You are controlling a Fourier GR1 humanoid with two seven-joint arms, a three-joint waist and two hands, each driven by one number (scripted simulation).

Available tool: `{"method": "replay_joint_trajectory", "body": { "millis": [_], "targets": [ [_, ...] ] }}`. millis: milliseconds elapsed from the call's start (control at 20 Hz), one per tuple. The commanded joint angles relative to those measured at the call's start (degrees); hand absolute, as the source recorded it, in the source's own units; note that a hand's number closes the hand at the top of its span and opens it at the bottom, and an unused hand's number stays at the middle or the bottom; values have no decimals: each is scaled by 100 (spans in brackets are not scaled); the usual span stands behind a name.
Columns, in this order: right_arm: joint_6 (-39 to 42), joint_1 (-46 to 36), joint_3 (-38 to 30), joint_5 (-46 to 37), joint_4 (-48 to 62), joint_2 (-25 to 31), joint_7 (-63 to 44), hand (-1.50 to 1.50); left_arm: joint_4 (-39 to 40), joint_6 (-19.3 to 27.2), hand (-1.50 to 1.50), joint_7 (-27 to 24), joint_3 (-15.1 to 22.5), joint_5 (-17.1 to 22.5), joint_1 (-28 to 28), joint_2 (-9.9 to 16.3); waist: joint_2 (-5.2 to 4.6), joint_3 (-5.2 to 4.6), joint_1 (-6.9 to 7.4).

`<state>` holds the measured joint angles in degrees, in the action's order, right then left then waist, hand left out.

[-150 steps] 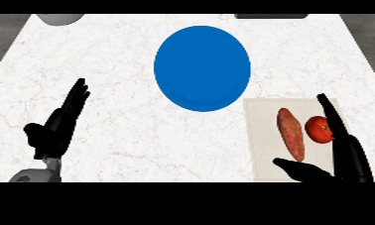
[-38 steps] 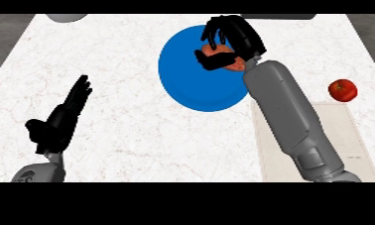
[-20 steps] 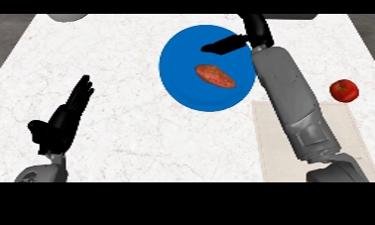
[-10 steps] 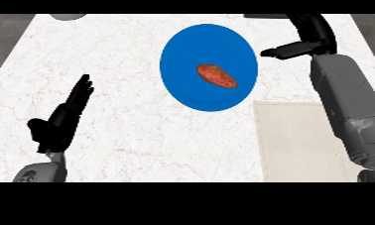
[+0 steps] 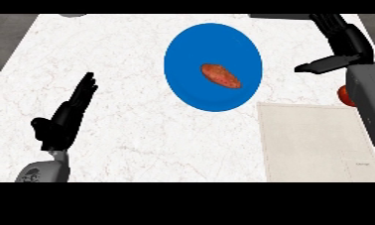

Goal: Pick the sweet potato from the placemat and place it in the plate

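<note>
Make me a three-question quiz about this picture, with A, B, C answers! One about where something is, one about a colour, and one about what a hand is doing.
1. Where is the sweet potato?
A. on the placemat
B. on the plate
C. in the left hand

2. What colour is the plate?
A. blue
B. green
C. white

3. What is the right hand doing?
A. curled round the sweet potato
B. pressing flat on the placemat
C. open and holding nothing

Answers:
1. B, the sweet potato lies near the middle of the plate, away from the placemat.
2. A, the round plate is plain blue against the pale counter.
3. C, its fingers and thumb are spread, with nothing between them, to the right of the plate.
</note>
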<state>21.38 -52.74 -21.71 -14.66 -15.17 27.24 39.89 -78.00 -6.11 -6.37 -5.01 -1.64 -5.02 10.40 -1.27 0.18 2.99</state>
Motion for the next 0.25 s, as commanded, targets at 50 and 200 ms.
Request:
{"method": "replay_joint_trajectory", "body": {
  "millis": [50,200],
  "targets": [
    [289,151,46,-153,312,453,552,-150,-35,-84,0,-37,0,44,52,9,-37,8,79],
    [151,347,52,-192,355,481,880,-150,-97,165,0,203,138,-93,-118,-204,-32,13,45]
  ]
}}
